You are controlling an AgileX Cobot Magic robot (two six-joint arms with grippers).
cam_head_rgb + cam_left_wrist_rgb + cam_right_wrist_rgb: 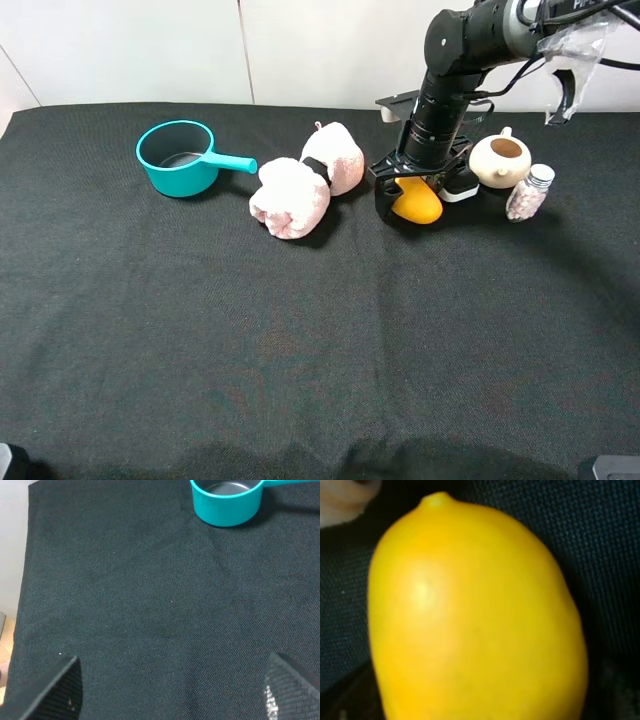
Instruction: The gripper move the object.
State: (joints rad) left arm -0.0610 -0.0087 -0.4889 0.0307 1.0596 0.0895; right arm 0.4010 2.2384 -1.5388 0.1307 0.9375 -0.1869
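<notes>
The object, a smooth yellow-orange fruit (418, 206), lies on the black cloth right of centre at the back. My right gripper (414, 196) is lowered over it with one black finger on each side, and the jaws look spread, straddling the fruit. In the right wrist view the fruit (475, 620) fills almost the whole picture and the fingers show only as dark corners. My left gripper (172, 692) is open and empty above bare cloth; it is out of the exterior high view.
Two pink plush rolls (290, 198) (337, 156) lie just left of the fruit. A teal saucepan (180, 158) stands at the back left and also shows in the left wrist view (227, 502). A cream teapot (500, 158) and a small bottle (530, 192) stand right of the gripper.
</notes>
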